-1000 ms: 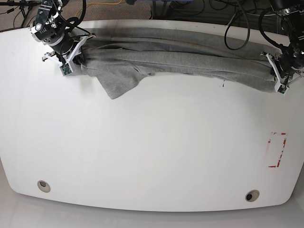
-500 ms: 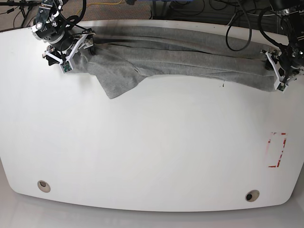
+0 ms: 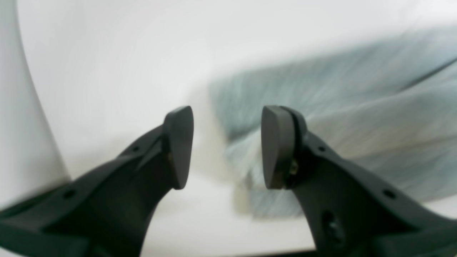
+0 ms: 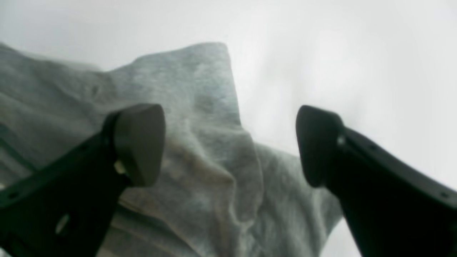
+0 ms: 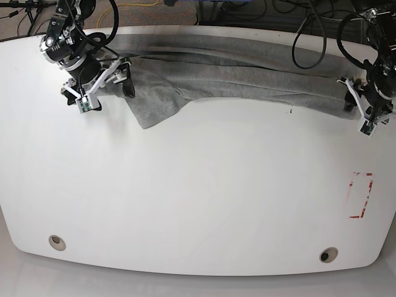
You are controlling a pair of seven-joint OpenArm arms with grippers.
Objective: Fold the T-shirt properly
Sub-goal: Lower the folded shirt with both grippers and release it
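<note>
The heather-grey T-shirt (image 5: 247, 80) lies bunched in a long band along the table's far edge, with one flap (image 5: 154, 105) hanging toward the front. My right gripper (image 5: 99, 86) is open at the shirt's left end. In the right wrist view the gripper (image 4: 228, 146) has its jaws wide apart over rumpled shirt cloth (image 4: 200, 107). My left gripper (image 5: 357, 106) is open at the shirt's right end. In the left wrist view the gripper (image 3: 226, 146) is open, with the blurred shirt edge (image 3: 357, 125) just beyond its fingers. The printed letters and neck tag are hidden.
The white table (image 5: 198, 185) has a red rectangle mark (image 5: 362, 195) at the right and two round holes (image 5: 57, 241) (image 5: 328, 254) near the front edge. Black cables (image 5: 309, 31) hang behind the far edge.
Both grippers have opened and let go of the shirt's ends. The right gripper has moved a little toward the front and right; the left gripper has shifted slightly forward. The shirt band has settled.
</note>
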